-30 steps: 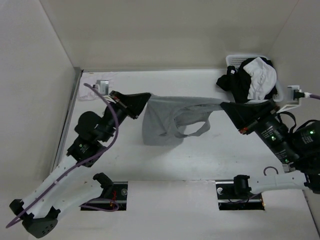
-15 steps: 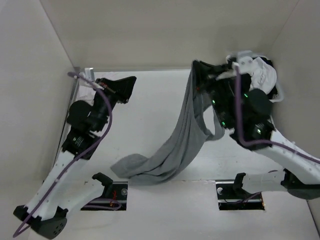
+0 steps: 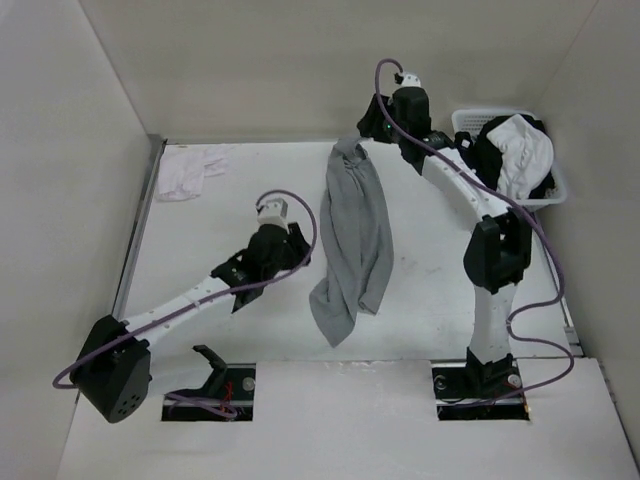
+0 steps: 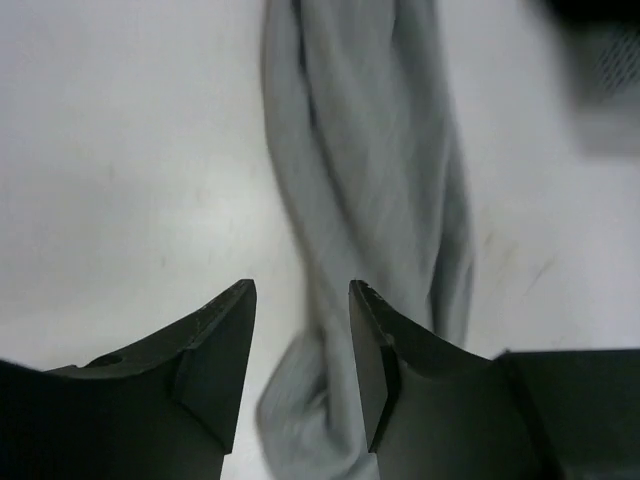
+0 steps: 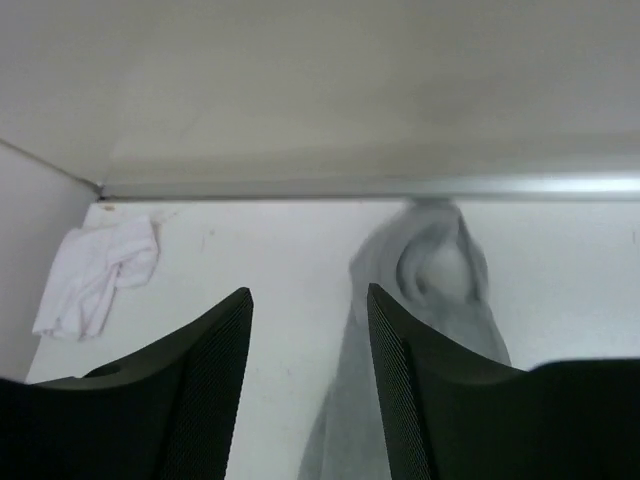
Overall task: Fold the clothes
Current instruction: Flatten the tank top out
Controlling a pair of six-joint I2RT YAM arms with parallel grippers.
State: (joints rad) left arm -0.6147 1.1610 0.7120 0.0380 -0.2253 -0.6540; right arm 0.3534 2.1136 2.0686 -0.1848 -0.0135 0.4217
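Clothes (image 3: 355, 235) lie on the desk (image 3: 240, 200) as one long rumpled strip, running 12 to 6 o'clock through the middle. I judge no neat fold is made yet; spreading and folding remain. Left claw (image 4: 300, 290), at its 9 o'clock, gapes empty. Right claw (image 5: 308, 295), by the 12 o'clock end, also parted, holding nothing.

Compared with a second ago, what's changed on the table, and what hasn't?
A second ago both grippers held the grey garment stretched between them. The left gripper let go first; the right gripper swung it toward the far side, then released it. It now lies in a long bunched strip, far to near, both grippers open. The white cloth and the basket of clothes stayed put.
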